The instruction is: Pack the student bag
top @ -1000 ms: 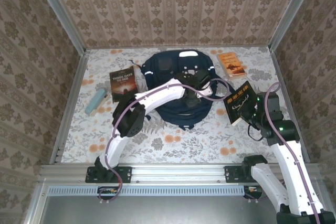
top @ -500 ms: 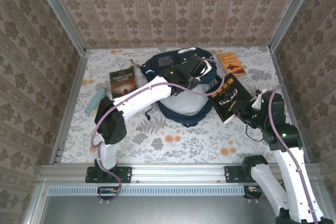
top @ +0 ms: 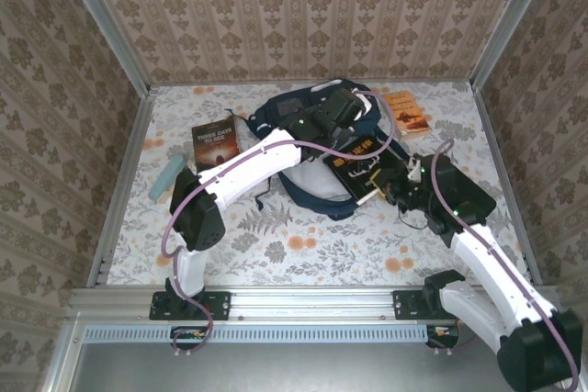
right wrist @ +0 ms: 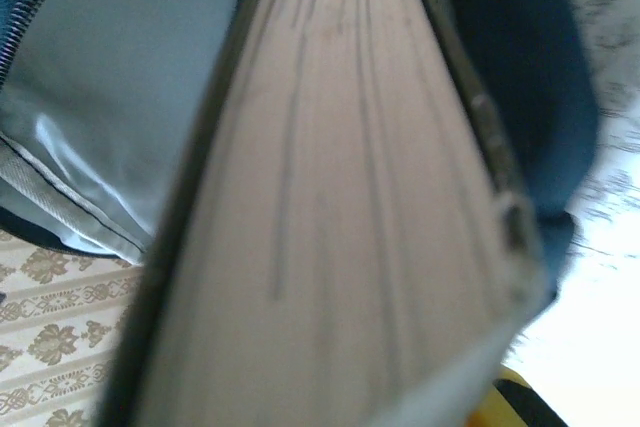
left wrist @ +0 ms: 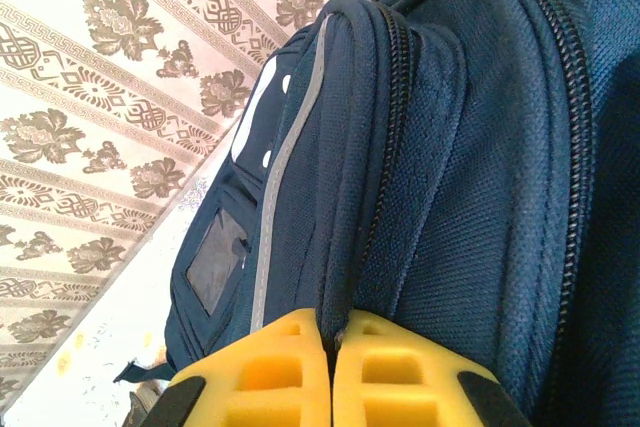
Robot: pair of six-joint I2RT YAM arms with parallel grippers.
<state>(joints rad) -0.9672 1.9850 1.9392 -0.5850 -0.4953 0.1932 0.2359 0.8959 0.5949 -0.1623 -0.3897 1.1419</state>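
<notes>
The right gripper was clamped on a black rectangular book, its pale page edge inside the grey-lined mouth of the large navy-blue fabric student bag, mid-table toward the far wall. Beyond, the left gripper pinched a fold of the bag's upper fabric between yellow fingers.

Overhead, plus wrist close-ups on bag

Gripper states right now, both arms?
Left gripper: shut, pinching the zipper edge of the student bag.
Right gripper: shut on the black book, which is at the bag's opening.
</notes>
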